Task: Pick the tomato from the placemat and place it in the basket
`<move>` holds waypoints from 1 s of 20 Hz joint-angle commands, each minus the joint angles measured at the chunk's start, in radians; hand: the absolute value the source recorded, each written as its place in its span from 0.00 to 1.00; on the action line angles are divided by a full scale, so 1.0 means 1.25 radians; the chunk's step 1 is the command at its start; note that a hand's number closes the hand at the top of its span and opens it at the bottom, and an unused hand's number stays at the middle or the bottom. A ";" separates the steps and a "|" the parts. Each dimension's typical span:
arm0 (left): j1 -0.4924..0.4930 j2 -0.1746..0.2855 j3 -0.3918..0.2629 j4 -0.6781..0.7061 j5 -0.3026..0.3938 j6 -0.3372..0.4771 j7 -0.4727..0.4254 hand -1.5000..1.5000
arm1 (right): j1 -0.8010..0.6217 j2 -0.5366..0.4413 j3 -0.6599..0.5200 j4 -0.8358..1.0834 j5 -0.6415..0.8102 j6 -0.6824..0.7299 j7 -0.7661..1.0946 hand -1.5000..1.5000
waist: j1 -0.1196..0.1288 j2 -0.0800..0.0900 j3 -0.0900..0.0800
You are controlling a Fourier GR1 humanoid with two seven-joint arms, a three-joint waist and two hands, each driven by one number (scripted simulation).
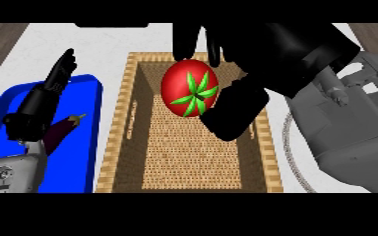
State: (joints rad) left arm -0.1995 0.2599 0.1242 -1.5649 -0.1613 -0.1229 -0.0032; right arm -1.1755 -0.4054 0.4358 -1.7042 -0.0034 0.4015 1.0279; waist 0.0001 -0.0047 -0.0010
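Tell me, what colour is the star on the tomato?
Green: the leafy star on the red tomato, best seen in the head view.

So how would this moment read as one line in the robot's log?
phase: carry | right hand: fingers curled round tomato, over basket | left hand: open, resting at left | tomato: not yet released
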 commanded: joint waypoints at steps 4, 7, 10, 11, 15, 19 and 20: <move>0.026 -0.011 -0.013 -0.049 -0.011 0.005 0.010 0.50 | -0.009 0.080 -0.003 -0.010 -0.059 0.011 0.160 0.00 | 0.002 -0.001 0.000; 0.010 0.003 0.004 -0.004 -0.005 -0.010 -0.010 0.50 | 0.024 0.069 -0.048 -0.012 -0.016 -0.021 0.084 0.00 | 0.000 0.002 0.000; 0.010 0.004 0.001 -0.037 0.019 -0.032 0.030 0.50 | 0.044 0.094 -0.127 0.020 -0.019 -0.112 0.039 0.00 | 0.005 0.001 0.001; -0.033 -0.016 -0.003 0.018 -0.013 0.013 0.016 0.50 | 0.014 0.104 -0.177 0.003 -0.037 -0.149 0.061 0.00 | -0.012 0.001 0.001; 0.012 -0.008 -0.007 -0.026 -0.009 -0.004 0.014 0.50 | 0.060 0.114 -0.231 -0.020 0.070 -0.282 0.067 0.00 | -0.006 -0.003 0.001; -0.003 -0.001 0.013 0.035 -0.010 0.002 -0.027 0.50 | 0.075 0.059 -0.341 -0.007 0.071 -0.295 0.057 0.00 | -0.013 0.002 0.001; 0.040 0.000 0.014 -0.017 0.013 -0.018 -0.012 0.50 | 0.114 0.060 -0.353 0.004 0.098 -0.322 0.028 0.00 | 0.000 0.001 0.001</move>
State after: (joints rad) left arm -0.1854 0.2577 0.1353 -1.5609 -0.1620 -0.1314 -0.0172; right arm -1.0744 -0.3120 0.0825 -1.7050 0.0714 0.0958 1.0274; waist -0.0081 -0.0038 -0.0001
